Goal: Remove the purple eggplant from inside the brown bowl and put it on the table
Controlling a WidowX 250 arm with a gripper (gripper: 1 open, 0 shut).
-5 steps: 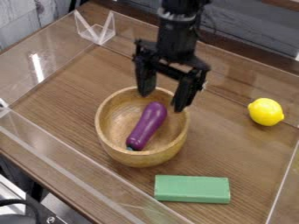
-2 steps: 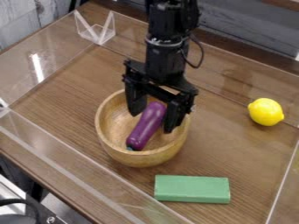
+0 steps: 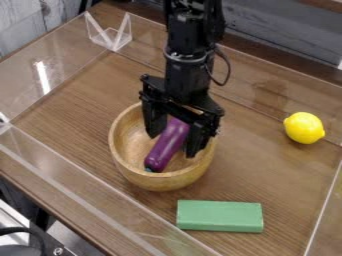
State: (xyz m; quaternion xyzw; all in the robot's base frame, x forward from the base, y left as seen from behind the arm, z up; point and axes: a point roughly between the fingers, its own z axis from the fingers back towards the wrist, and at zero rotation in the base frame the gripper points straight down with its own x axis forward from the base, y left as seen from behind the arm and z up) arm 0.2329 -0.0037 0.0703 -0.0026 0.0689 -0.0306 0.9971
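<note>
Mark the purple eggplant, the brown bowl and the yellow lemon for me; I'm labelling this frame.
purple eggplant (image 3: pixel 163 150): camera view, on its glossy lower body.
brown bowl (image 3: pixel 168 181): camera view, on the near outer wall.
yellow lemon (image 3: pixel 305 127): camera view, on the middle of its rind.

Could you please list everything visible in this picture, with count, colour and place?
eggplant: one, purple, lying inside the bowl, upper end between the open gripper fingers.
bowl: one, light brown wood, centre of the table.
lemon: one, yellow, on the table at the right.
block: one, green, rectangular, flat on the table in front of the bowl.
table: one, brown wood grain, under everything.
clear walls: low, transparent, along the table edges.
clear stand: one, transparent, at the back left; what it is, I cannot tell.
arm: one, black, coming down from the top.
gripper: one, black, open, pointing down into the bowl.
</note>
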